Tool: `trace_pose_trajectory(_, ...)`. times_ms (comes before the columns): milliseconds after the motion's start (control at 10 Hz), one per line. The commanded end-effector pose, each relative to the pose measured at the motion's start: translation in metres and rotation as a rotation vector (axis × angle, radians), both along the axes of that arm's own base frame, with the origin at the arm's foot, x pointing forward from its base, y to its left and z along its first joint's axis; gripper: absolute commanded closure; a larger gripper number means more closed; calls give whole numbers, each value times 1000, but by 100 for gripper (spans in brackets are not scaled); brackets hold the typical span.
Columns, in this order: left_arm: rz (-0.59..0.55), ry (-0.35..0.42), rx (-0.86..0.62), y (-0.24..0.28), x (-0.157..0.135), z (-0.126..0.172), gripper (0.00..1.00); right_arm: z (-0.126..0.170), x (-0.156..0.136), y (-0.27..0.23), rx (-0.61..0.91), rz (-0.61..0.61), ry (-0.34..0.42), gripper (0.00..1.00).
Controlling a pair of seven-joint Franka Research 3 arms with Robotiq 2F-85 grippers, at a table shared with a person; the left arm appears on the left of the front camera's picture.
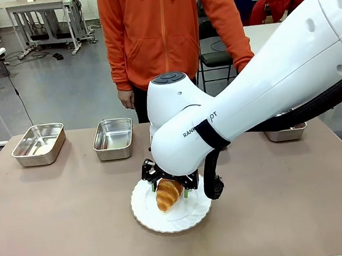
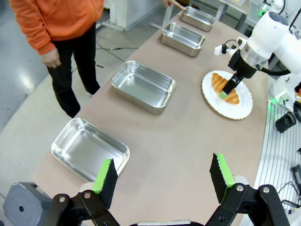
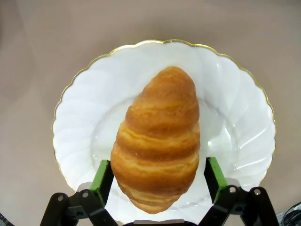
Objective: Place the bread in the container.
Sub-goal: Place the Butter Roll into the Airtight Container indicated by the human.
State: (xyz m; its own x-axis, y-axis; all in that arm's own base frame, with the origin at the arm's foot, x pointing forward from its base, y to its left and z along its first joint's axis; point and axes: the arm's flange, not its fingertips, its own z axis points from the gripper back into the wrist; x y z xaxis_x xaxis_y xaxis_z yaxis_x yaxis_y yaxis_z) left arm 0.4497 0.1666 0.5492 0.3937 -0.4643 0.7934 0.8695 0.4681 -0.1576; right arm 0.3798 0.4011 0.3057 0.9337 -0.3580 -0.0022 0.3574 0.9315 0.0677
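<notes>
One croissant (image 3: 157, 141) lies lengthwise within spread right gripper (image 3: 159, 162) (on plate (image 3: 235, 117)).

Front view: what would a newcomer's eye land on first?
The big white right arm slants in from the right, its open right tool straddling a glossy croissant on a scalloped white plate near the table's near edge. Behind it, a person in a bright orange hoodie stands at the far side, with steel trays lined along that edge.
</notes>
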Motion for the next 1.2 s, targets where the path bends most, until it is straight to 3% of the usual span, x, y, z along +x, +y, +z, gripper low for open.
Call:
trace_pose_trajectory(0,9,0,3,-1,-1,2,0,-5,5,12,-24,-35,-50,0)
trace_pose_trajectory(100,9,0,3,-1,-1,2,0,-6,7,13,-26,-37,-47,0)
trace_pose_trajectory(600,9,0,3,-1,-1,2,0,-7,8,15,-37,-32,-25,51)
trace_pose_trajectory(700,9,0,3,-1,-1,2,0,-4,3,19,-63,56,4,51)
trace_pose_trajectory(800,9,0,3,-1,-1,2,0,-4,6,6,-5,-4,-7,51)
trace_pose_trajectory(1100,9,0,3,-1,-1,2,0,-4,6,6,-5,-4,-7,51)
